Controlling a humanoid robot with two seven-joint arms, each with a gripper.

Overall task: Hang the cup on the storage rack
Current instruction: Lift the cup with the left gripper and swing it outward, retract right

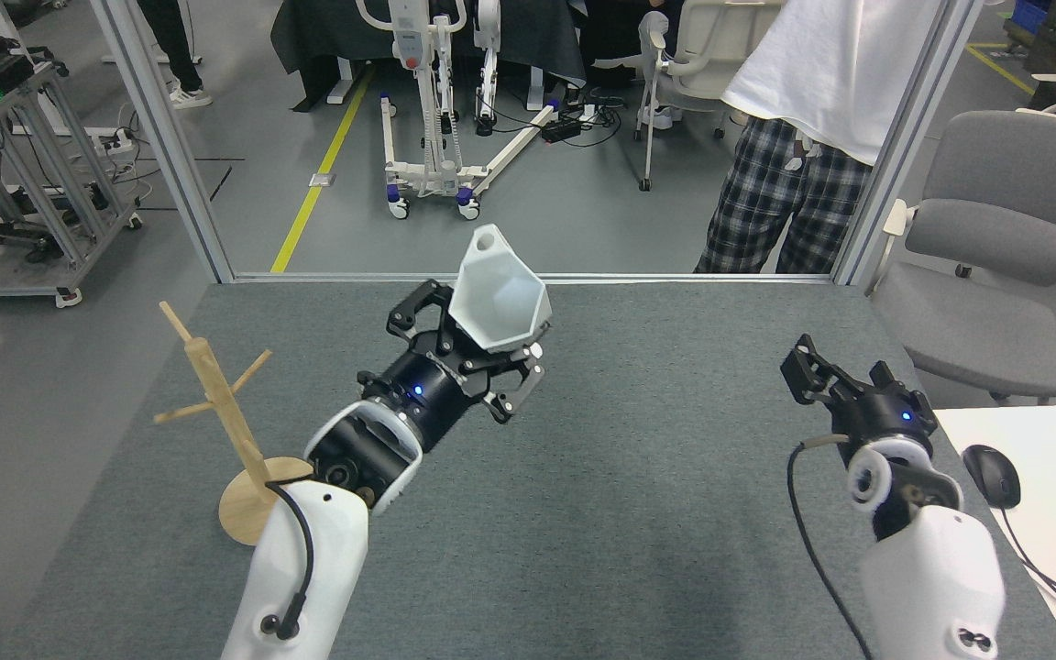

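The white faceted cup (498, 298) is held up above the far half of the table, its hexagonal mouth facing me and its tab with the round hole pointing up. My left gripper (473, 344) is shut on the cup's lower body. The wooden storage rack (216, 403) stands at the left of the table on its round disc base, partly hidden by my left forearm; the cup is well to its right. My right gripper (812, 367) hovers over the right side of the table, holding nothing; it is dark and seen end-on.
The grey felt table (656, 513) ends at a metal frame (528, 276) at the back. A person in plaid trousers (766, 202) stands beyond it. A grey chair (995, 266) is at the right, and a mouse (991, 477) lies on a white desk.
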